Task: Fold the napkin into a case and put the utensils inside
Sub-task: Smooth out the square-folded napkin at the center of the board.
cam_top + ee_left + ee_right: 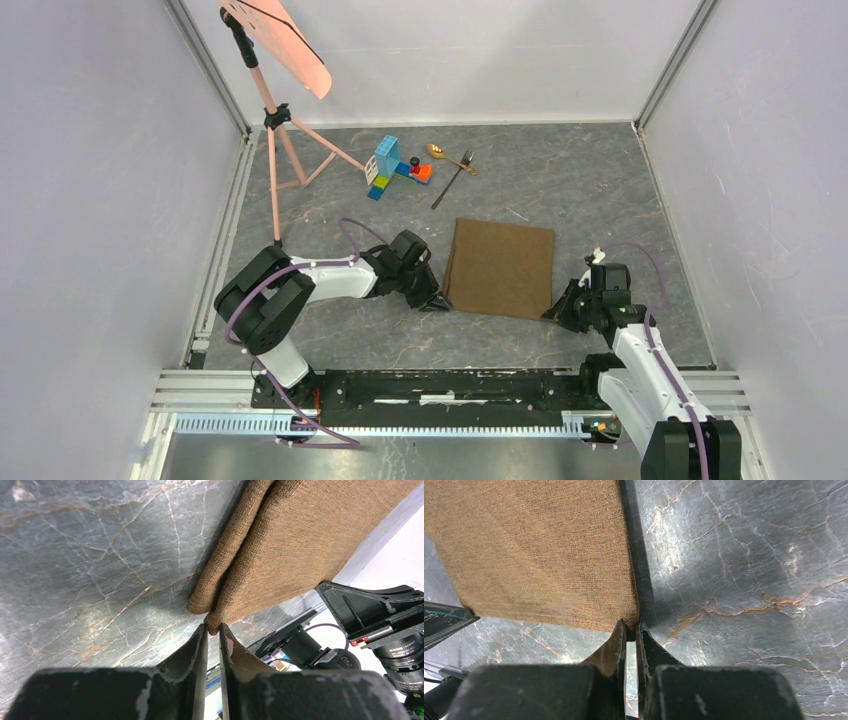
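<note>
The brown napkin (pixel 501 266) lies on the marble table, doubled along its left side. My left gripper (pixel 434 301) is shut on the napkin's near left corner (pixel 214 622), pinched at the fingertips. My right gripper (pixel 555 313) is shut on the near right corner (pixel 630 626). In the left wrist view two layers of napkin (pixel 280 540) show, one folded over the other. The right wrist view shows flat cloth (pixel 534 555) ahead of the jaws. The gold spoon (pixel 449 157) and the dark fork (pixel 454 177) lie at the back, past the napkin.
Colourful toy blocks (pixel 396 167) sit left of the utensils. A pink tripod stand (pixel 283 130) with a pink panel stands at the back left. White walls enclose the table; a metal rail (pixel 450 385) runs along the near edge.
</note>
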You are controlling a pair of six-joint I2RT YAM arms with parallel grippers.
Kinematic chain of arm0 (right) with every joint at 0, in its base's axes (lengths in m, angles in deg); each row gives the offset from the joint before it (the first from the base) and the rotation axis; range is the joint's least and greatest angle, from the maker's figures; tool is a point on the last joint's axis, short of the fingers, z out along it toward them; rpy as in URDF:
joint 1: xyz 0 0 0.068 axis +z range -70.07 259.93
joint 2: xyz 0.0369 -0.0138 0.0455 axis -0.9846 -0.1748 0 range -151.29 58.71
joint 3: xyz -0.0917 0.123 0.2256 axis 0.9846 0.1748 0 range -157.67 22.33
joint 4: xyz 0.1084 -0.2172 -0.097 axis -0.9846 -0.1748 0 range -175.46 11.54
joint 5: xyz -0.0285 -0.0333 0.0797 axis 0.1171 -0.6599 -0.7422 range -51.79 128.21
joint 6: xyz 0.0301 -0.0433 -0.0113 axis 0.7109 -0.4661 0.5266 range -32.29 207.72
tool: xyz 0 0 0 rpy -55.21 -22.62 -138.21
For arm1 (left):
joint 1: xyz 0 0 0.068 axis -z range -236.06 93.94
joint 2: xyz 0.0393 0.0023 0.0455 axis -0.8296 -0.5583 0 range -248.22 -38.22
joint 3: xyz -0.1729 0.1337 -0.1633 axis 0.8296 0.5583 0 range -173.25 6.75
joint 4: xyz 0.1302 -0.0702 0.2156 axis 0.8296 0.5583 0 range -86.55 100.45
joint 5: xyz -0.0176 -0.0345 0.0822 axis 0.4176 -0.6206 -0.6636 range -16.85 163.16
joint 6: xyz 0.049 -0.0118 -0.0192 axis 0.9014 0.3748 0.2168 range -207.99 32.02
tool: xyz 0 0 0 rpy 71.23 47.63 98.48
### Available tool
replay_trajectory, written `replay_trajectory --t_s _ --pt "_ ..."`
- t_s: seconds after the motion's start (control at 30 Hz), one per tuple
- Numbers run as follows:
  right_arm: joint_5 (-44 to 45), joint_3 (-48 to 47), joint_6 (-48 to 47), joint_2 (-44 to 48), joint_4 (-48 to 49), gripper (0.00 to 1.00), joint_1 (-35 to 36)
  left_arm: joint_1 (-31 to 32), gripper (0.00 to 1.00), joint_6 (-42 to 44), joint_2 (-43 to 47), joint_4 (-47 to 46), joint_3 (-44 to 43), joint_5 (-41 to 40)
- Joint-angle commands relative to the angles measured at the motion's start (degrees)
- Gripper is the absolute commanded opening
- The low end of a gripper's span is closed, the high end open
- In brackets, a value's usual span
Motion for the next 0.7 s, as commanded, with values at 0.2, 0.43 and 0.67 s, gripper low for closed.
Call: replay_trajectory --t_s 0.2,0.43,0.67 --pt "1.1 -3.0 -1.8 0.6 -4.2 0.04 0.0 0.1 0.1 4.9 2.7 1.9 -3.4 -1.6" --pt "1.4 -4.4 -2.6 0.9 -6.0 0.0 0.0 0.1 0.02 5.6 3.7 2.9 -3.9 -2.0" --pt "1.0 -6.1 -3.3 0.3 -6.5 0.01 0.0 0.1 0.02 8.1 5.0 5.8 -6.7 -2.9"
